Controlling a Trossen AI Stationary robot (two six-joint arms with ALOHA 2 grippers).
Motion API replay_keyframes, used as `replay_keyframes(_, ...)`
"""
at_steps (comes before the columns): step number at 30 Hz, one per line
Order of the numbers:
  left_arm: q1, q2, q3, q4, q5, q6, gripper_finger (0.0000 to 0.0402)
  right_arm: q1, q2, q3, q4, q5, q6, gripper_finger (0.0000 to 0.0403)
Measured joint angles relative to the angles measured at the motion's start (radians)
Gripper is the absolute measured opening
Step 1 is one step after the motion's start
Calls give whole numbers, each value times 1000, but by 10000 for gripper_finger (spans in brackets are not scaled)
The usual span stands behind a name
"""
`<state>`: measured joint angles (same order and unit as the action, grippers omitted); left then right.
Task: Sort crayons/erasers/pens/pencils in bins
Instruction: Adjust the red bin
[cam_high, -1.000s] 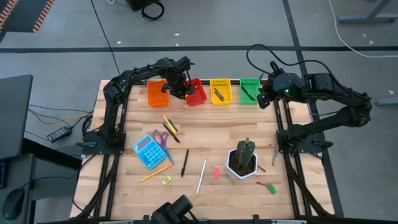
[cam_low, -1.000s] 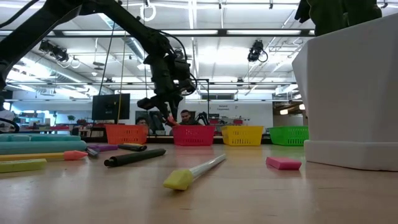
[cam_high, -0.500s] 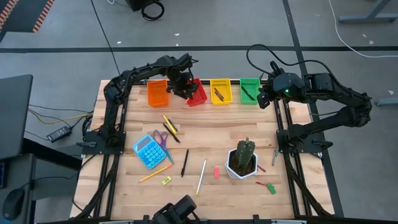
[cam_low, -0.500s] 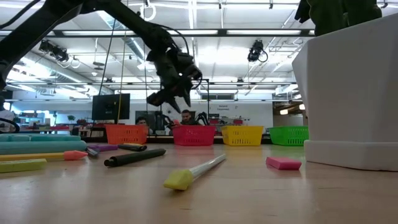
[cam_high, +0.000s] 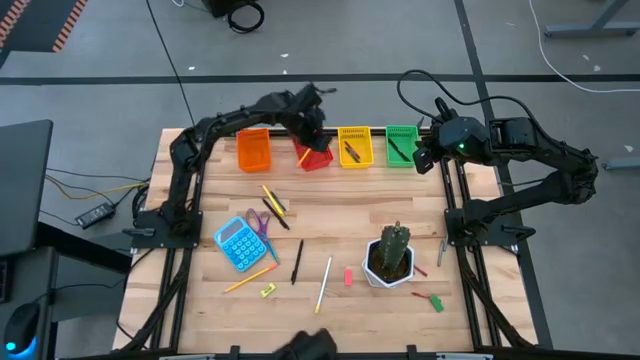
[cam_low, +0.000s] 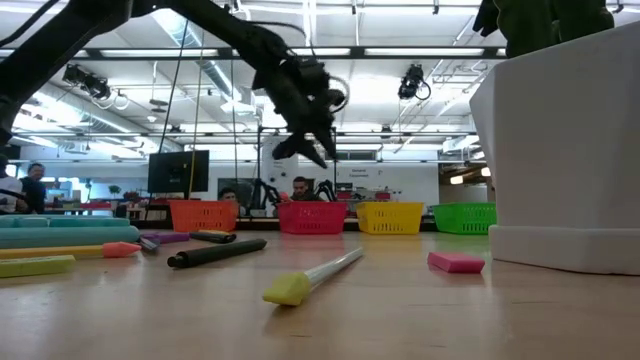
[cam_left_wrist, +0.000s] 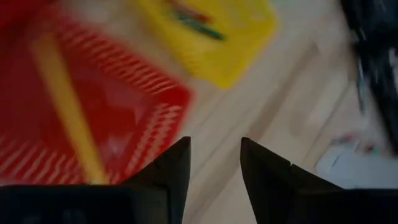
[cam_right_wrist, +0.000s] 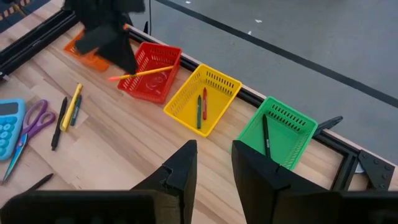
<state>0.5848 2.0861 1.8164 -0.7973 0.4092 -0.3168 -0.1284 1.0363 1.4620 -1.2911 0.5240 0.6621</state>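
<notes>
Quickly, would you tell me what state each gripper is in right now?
Left gripper: open, empty, above the red bin.
Right gripper: open, empty, near the green bin.

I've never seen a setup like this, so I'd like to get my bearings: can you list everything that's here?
Bins: four, in a row at the far edge; orange bin, red bin, yellow bin, green bin.
Yellow pencils: one in the red bin, at least one on the table.
Crayons: two, green and red, in the yellow bin.
Black pens: one in the green bin, others on the table.
Calculator: one, blue, on the table.
Scissors: one, purple, beside the calculator.
Pale pencil: one, mid-table.
Pink eraser: one, by the cactus pot, which is white.
Left gripper: open, over the red bin.
Right gripper: open, near the green bin.
</notes>
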Motion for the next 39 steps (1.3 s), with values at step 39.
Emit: replay_keyframes(39,-197,62,-8,18,-465,503,209,1,0,0,0,-19,6,107)
